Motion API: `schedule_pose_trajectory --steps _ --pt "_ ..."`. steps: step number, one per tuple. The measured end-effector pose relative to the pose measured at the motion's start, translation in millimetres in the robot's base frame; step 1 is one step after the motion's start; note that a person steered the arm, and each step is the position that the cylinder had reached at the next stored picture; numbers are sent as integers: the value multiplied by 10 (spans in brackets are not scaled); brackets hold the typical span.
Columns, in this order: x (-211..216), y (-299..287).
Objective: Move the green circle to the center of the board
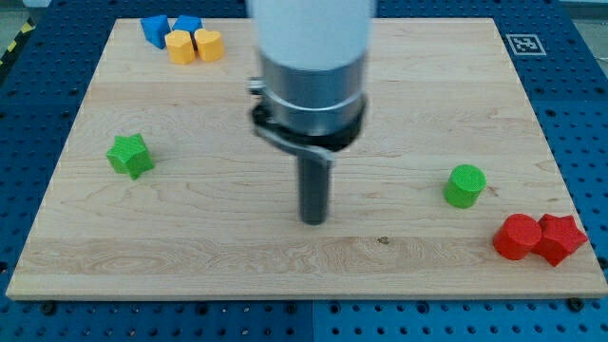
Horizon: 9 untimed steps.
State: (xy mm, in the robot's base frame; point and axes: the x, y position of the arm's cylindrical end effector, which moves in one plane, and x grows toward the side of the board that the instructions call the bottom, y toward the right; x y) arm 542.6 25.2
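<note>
The green circle [465, 185] stands on the wooden board [399, 104] toward the view's right, a little below mid height. My tip [313, 220] rests on the board near the middle, well to the left of the green circle and apart from it. The arm's white and grey body rises from the rod toward the view's top and hides part of the board behind it.
A green star-shaped block [130, 155] sits at the view's left. Two blue blocks [156, 28] [188, 25] and two yellow blocks [180, 46] [209, 44] cluster at the top left. A red circle [517, 237] and a red star [560, 237] touch at the bottom right corner.
</note>
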Motion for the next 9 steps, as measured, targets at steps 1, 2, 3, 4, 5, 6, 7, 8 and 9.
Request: schedule_pose_trajectory --steps 1,2,3,4,5,6,7,8,9 --pt "0 577" --pt "2 1115" --pt "2 1401" --pt "2 1454" --pt "2 1652" --pt "-196 1786" --pt "-346 1663" --pt "-455 1331" --pt "-723 826"
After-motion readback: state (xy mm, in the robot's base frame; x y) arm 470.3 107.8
